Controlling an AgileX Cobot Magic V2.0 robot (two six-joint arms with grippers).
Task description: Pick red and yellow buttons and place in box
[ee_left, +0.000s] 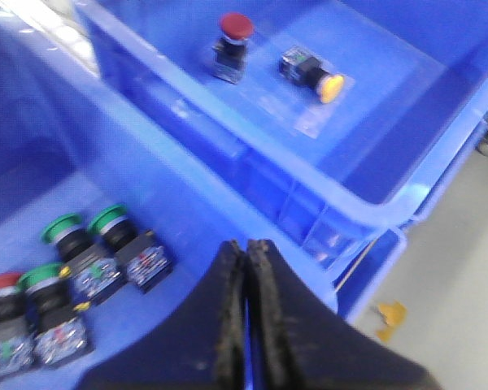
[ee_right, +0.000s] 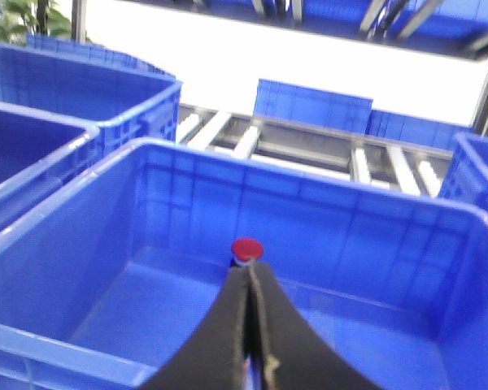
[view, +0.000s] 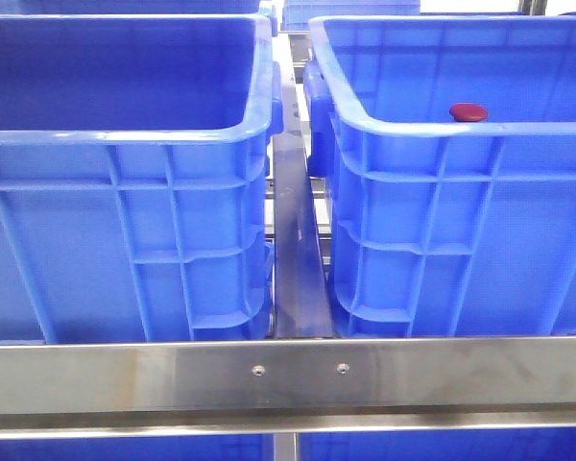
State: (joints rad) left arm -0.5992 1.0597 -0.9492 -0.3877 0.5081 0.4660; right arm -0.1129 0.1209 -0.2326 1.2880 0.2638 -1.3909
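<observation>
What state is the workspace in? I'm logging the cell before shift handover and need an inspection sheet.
Surface: steel rail fronts two crates.
Job's things: red button and yellow button sit in the box.
Clutter: green buttons in the other crate.
Grippers: left gripper and right gripper have fingers shut, nothing held.
Cables: nothing seen.
Surroundings: metal rack with more blue crates.

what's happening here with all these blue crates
A two-armed robot is sorting push buttons between crates. One crate already holds a red button and a yellow button. Green buttons and another red one sit in the neighbouring crate. Both the left gripper and right gripper are shut and empty.
</observation>
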